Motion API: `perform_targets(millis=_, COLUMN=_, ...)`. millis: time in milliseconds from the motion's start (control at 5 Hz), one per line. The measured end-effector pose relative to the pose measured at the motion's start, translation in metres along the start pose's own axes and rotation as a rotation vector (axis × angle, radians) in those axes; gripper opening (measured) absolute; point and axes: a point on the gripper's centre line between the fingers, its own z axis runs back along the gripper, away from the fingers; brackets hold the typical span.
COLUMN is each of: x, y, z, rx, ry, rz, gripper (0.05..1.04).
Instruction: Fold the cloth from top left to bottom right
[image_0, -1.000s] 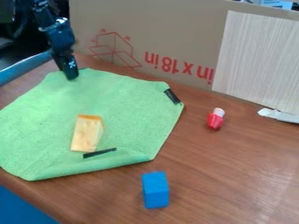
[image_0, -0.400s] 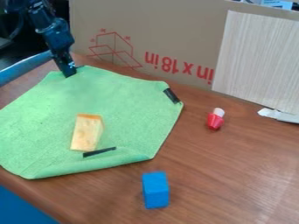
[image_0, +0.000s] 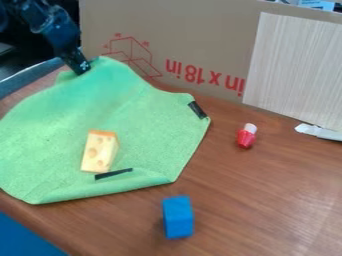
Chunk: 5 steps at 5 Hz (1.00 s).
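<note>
Cloth (image_0: 143, 127) lies on the table (image_0: 267, 195), under the cheese (image_0: 99, 152) and out past it on every side. Gripper (image_0: 81, 70) is at the cloth's far edge, up and slightly left of the cheese. Jaws look closed on a pinch of cloth there, no gap I can make out; the fabric peaks up right beside the tips, so I read it as a real hold.

Handling: light, soft, limp, probably a bit fuzzy. Won't slip much if the bite is deep, but a shallow pinch at the rim could peel out. Can't be pushed, only pulled. Nothing fragile about it.

Grip spot is right for this fold: top-left corner area, fabric only. Carry it high over the cheese, then down and right. Low drag would likely bunch the cloth or tip the cheese, which is the only real weight on top and may pin the middle.

Near strip (image_0: 113, 174), just below the cheese, might be a bit stiffer than the fabric. Cloth's edge below that curls up, so the layers may not lie flat. Block (image_0: 178, 217) is off the cloth, below and right of the cheese.
</note>
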Motion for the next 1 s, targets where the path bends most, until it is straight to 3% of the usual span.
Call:
perform_targets(millis=200, x=-0.005, y=-0.040, z=0.025, rx=0.074, ry=-0.101, rz=-0.104, gripper=0.059)
perform_targets(millis=400, x=-0.017, y=-0.076, z=0.025, rx=0.102, ry=-0.107, rz=-0.192, gripper=0.059)
perform_targets(millis=600, x=-0.031, y=-0.106, z=0.030, rx=0.163, ry=-0.121, rz=-0.288, gripper=0.058)
perform_targets(millis=800, x=-0.036, y=-0.119, z=0.039, rx=0.187, ry=-0.134, rz=-0.312, gripper=0.056)
perform_targets(millis=1000, x=-0.030, y=-0.129, z=0.052, rx=0.145, ry=-0.153, rz=-0.316, gripper=0.056)
